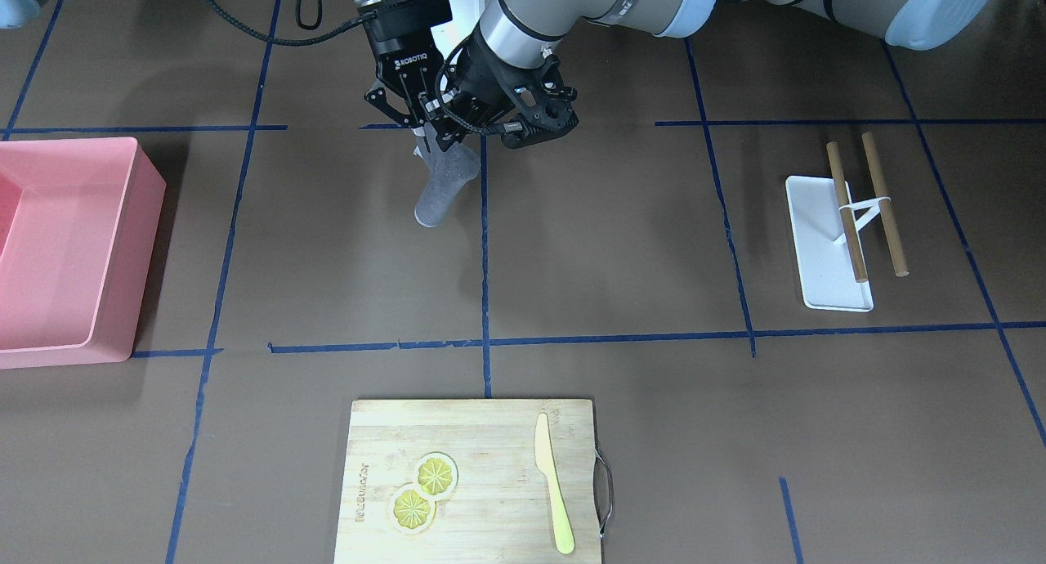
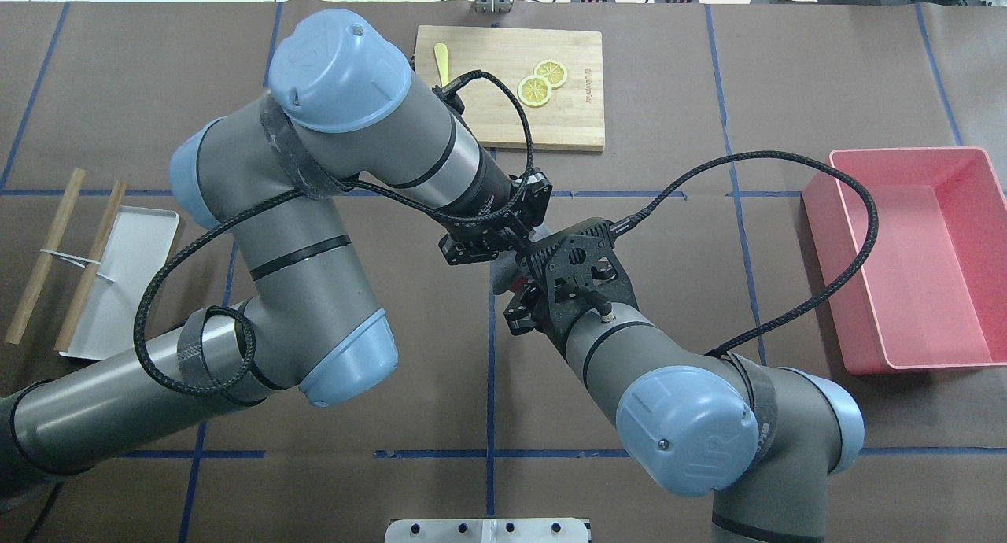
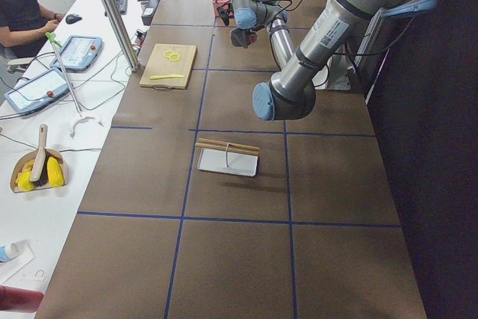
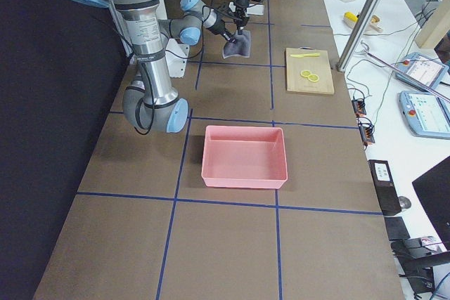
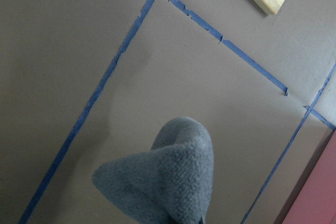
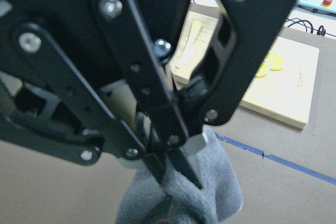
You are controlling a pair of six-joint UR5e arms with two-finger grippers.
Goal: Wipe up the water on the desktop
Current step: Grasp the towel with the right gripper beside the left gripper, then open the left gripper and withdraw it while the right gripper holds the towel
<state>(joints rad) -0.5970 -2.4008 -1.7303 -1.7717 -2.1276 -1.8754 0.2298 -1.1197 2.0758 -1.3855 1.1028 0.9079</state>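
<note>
1. left arm (image 2: 315, 212) and right arm (image 2: 676, 425) crowd the centre of the desktop (image 2: 629, 71), a grey cloth (image 1: 445, 184) hanging between them.
2. pink bin (image 2: 826, 275) walls the right end; white tray (image 2: 134, 244) with sticks (image 2: 43, 256) sits at the left.
3. open lane between grey cloth and far cutting board (image 2: 566, 118).

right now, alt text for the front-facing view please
The left claw and right claw meet atop a grey cloth hanging over the taped brown desktop. A pink bin sits at the view's left, a white tray at its right, a bamboo board at the bottom.
</note>
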